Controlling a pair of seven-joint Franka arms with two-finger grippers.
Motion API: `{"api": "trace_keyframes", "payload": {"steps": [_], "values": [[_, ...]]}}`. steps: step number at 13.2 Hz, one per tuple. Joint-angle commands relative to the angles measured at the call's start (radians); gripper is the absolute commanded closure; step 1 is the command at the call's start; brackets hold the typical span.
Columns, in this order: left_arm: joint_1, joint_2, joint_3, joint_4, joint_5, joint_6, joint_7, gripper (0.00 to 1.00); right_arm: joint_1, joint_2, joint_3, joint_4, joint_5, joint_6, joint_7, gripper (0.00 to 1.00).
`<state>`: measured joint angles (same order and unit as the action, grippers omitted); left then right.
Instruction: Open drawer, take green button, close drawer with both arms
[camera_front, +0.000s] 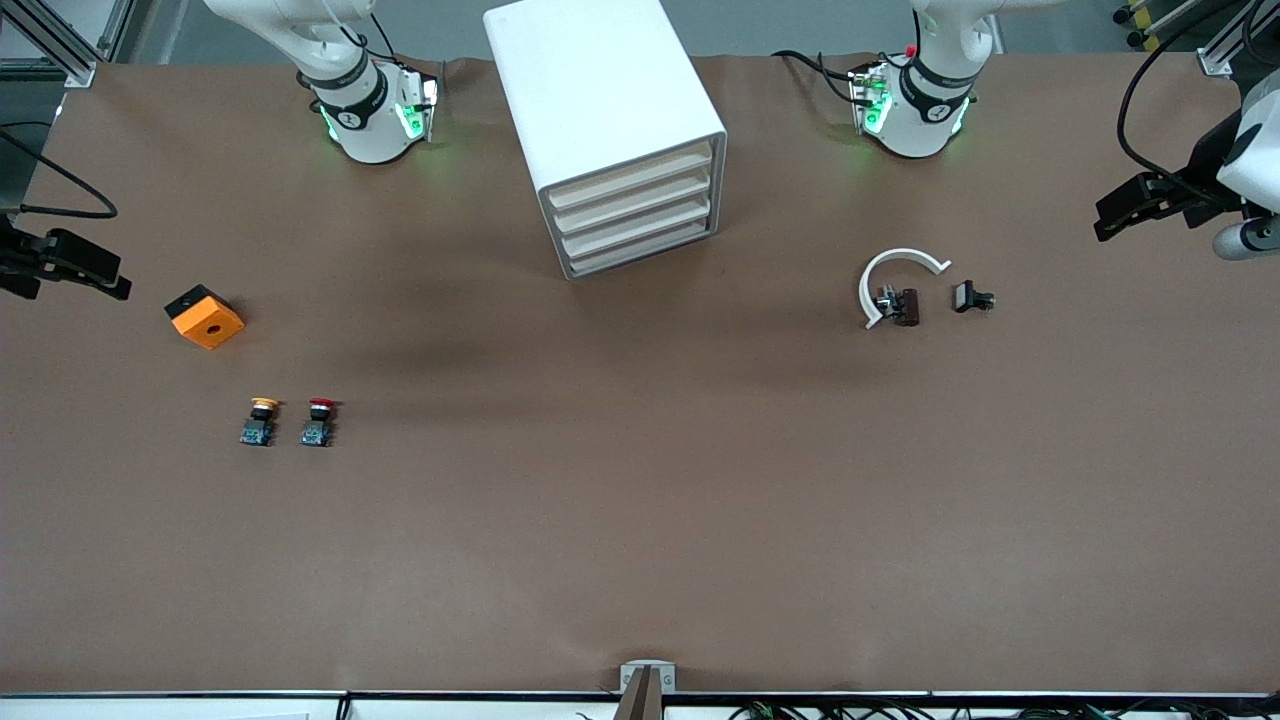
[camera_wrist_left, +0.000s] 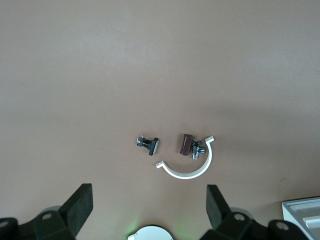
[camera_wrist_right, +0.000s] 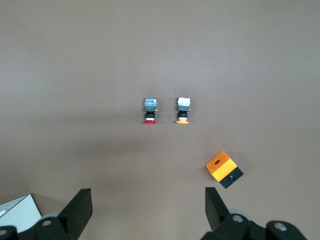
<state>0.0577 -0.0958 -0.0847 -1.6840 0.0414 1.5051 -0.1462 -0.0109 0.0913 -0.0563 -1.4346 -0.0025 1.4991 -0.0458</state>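
Yellow button (camera_front: 261, 421) and red button (camera_front: 319, 421) lie nearest; drawers (camera_front: 632, 208) shut; left gripper (camera_wrist_left: 150, 210) and right gripper (camera_wrist_right: 148, 210) wait, jaws open.

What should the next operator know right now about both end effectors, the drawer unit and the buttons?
Left end effector: open, waiting at the left arm's end of the table, holding nothing.
Right end effector: open, waiting at the right arm's end, holding nothing.
Drawer unit: between the arm bases, all four drawers shut.
Green button: not in view.
Yellow-capped button and red-capped button lie side by side on the table, nearer the front camera than the orange block.
Done: nothing. Left: open drawer, take button, close drawer.
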Motion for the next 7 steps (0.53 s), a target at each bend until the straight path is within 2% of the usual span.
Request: {"api": "trace_keyframes", "payload": {"steps": [1,4,7], "values": [[0.01,0.01,-0.001,0.027,-0.015,-0.023,0.019,0.0,0.003,0.002,-0.005,0.014,0.001,-0.002,-0.008,0.0],[0.016,0.033,0.0,0.036,-0.006,-0.023,0.014,0.0,0.003,0.002,-0.005,0.014,0.001,-0.002,-0.009,0.0],[0.022,0.143,0.011,0.05,0.002,-0.028,0.008,0.0,0.005,0.002,-0.005,0.016,-0.001,0.0,-0.009,0.0]]}}
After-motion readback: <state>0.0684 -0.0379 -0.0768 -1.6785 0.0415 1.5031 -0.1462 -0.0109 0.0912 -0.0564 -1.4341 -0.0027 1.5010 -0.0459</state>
